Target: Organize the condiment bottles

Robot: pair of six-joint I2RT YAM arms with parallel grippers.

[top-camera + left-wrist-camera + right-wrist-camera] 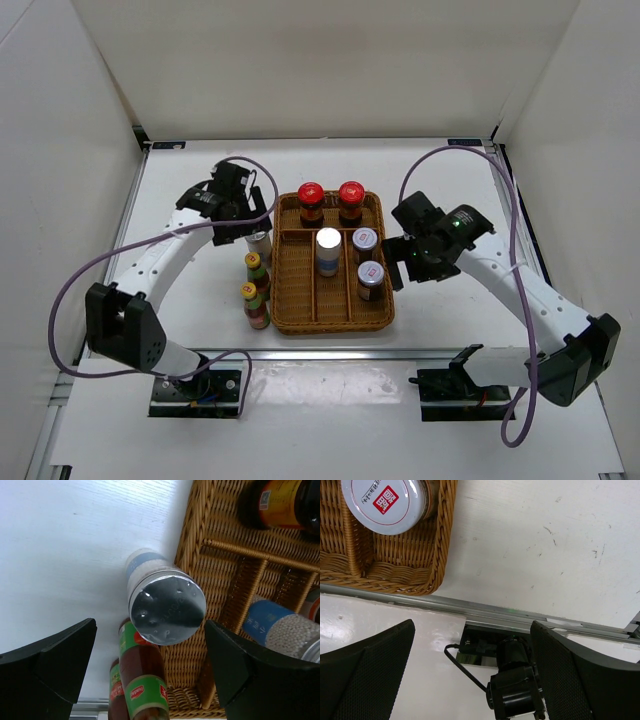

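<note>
Left gripper (150,625): spread wide, one finger on each side of a silver-capped bottle (167,607) and above its cap, pinching nothing.
Left arm pose: bent inward from the left, with the wrist aimed down just outside the left wall of the wicker tray (330,322).
Right gripper (472,625): also spread, with nothing between the fingers. It hangs off the tray's near right corner, over the white tabletop (440,320).
Bottles in tray: two red-capped bottles (311,200) stand in the far compartment, a second silver-capped bottle (328,250) in the middle one, and two grey-capped bottles (365,243) in the right one.
Bottles outside: the silver-capped bottle and two slim bottles (257,272) stand in a line just beside the tray's left wall.
Writing: the nearer grey cap carries a red square with white characters, ringed by print too small to read. The slim bottles' green labels have white wording, too blurred to read.
Room: white tabletop shows between the outside bottles and the left arm.
</note>
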